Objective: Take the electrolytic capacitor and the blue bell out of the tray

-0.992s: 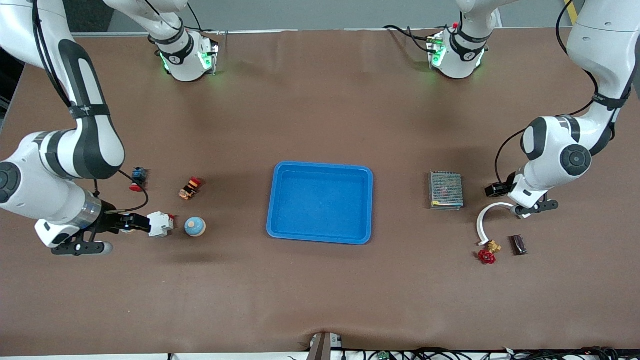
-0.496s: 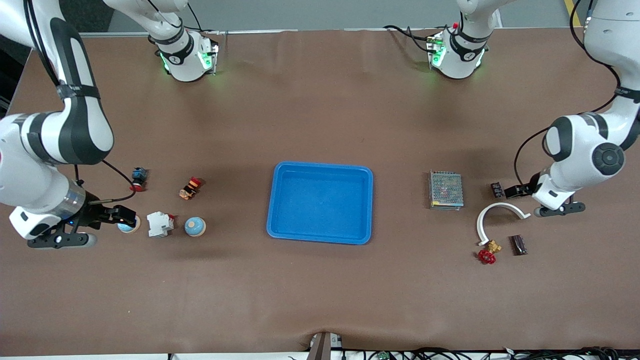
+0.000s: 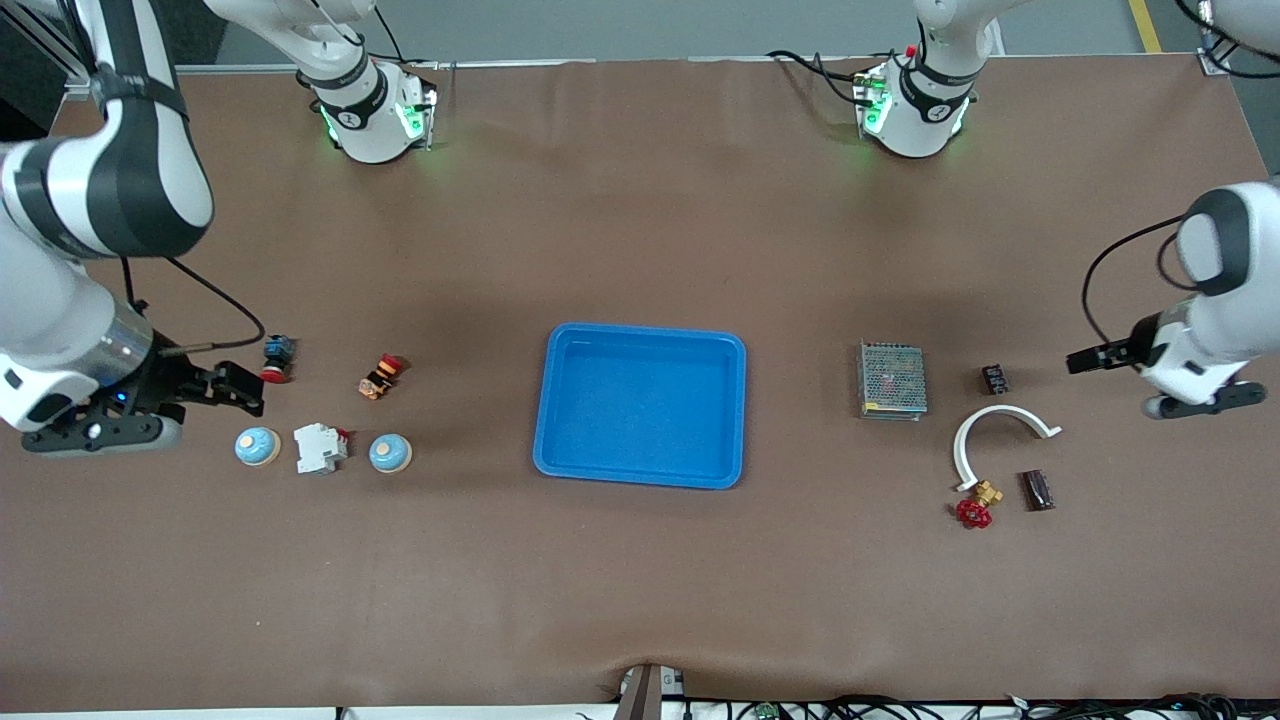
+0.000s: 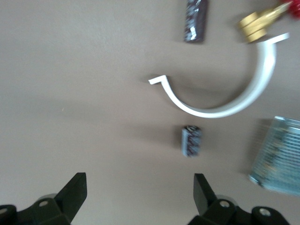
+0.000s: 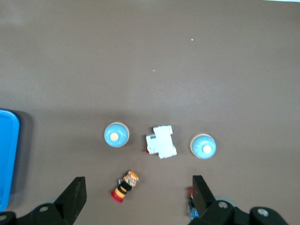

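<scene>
— What gets cut off?

— In the left wrist view the mesh box (image 4: pixel 277 157) runs off the right edge, and the red valve (image 4: pixel 294 5) is only a sliver at the upper right corner. That whole view is blurred.

— And the right wrist view?

— The tray (image 5: pixel 7 157) shows only as a strip at the left edge. The blue switch (image 5: pixel 191 208) is half hidden by a finger (image 5: pixel 201 194) at the bottom.

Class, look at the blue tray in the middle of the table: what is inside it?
Nothing shows inside the blue tray: its whole floor is bare blue, and neither tool hangs over it. Anything under the tray cannot be seen.
</scene>
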Controlling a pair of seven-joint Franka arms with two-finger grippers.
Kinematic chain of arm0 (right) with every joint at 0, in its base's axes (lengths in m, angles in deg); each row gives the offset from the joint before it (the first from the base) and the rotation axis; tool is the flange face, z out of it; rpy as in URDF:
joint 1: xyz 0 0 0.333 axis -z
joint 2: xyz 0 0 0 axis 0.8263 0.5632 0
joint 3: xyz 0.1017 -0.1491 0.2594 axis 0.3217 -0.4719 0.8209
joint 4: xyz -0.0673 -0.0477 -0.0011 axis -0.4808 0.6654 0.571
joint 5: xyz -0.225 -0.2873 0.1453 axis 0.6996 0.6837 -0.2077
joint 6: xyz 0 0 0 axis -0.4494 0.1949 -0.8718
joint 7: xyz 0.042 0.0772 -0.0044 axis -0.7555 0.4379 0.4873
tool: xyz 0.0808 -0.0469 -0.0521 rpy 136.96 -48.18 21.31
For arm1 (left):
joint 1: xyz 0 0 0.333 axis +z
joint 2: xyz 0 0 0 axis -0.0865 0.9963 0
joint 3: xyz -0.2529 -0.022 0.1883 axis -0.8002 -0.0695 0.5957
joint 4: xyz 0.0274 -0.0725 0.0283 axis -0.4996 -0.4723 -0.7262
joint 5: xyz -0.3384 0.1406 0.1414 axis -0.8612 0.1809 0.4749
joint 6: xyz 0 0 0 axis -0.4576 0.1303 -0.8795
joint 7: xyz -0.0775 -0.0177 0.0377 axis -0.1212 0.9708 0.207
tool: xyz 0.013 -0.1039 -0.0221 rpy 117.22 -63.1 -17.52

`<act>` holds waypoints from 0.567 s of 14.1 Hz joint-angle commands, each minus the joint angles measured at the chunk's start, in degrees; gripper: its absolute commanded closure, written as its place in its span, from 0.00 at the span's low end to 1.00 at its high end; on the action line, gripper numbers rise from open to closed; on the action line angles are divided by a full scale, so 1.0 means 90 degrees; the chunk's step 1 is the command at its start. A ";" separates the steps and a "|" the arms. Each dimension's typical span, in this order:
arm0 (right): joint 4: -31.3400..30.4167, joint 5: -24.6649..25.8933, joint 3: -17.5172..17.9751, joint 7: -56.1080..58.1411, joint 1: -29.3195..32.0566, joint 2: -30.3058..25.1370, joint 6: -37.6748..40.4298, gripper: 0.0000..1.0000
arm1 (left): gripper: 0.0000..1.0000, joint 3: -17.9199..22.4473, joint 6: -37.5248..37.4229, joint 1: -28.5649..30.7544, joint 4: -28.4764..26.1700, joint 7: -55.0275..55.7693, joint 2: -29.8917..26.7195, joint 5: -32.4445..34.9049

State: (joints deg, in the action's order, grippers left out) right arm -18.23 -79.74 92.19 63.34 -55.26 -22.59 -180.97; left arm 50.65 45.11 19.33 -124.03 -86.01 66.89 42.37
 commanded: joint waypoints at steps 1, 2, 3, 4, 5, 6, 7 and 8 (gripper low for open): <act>-0.0152 0.0085 -0.0103 -0.0137 -0.0032 -0.0451 0.0345 0.00 | 0.00 -0.0234 -0.0939 0.0035 0.1013 -0.0139 0.0039 -0.0379; -0.0152 0.0095 -0.0103 -0.0147 -0.0031 -0.0559 0.0443 0.00 | 0.00 -0.0254 -0.1096 0.0035 0.1248 -0.0119 0.0029 -0.0438; -0.0142 0.0095 -0.0113 -0.0147 -0.0031 -0.0647 0.0560 0.00 | 0.00 -0.0284 -0.1252 0.0035 0.1492 -0.0110 0.0039 -0.0487; -0.0123 0.0095 -0.0123 -0.0147 -0.0031 -0.0735 0.0706 0.00 | 0.00 -0.0322 -0.1428 0.0015 0.1794 -0.0110 0.0077 -0.0498; -0.0084 0.0095 -0.0123 -0.0157 -0.0051 -0.0793 0.0824 0.00 | 0.00 -0.0323 -0.1545 -0.0004 0.2000 -0.0119 0.0087 -0.0498; -0.0016 0.0095 -0.0123 -0.0234 -0.0080 -0.0891 0.0980 0.00 | 0.00 -0.0342 -0.1566 -0.0014 0.2138 -0.0119 0.0087 -0.0507; 0.0072 0.0085 -0.0103 -0.0467 -0.0100 -0.0911 0.1107 0.00 | 0.00 -0.0449 -0.1576 -0.0004 0.2303 -0.0090 0.0087 -0.0594; 0.0189 0.0085 -0.0093 -0.0701 -0.0158 -0.0940 0.1302 0.00 | 0.00 -0.0575 -0.1682 -0.0004 0.2566 -0.0090 0.0078 -0.0653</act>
State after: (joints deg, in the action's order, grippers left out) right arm -17.72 -79.74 91.39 61.05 -55.46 -29.67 -172.05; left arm 47.36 32.71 19.10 -106.21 -86.24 66.39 38.07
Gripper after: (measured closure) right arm 0.000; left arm 0.000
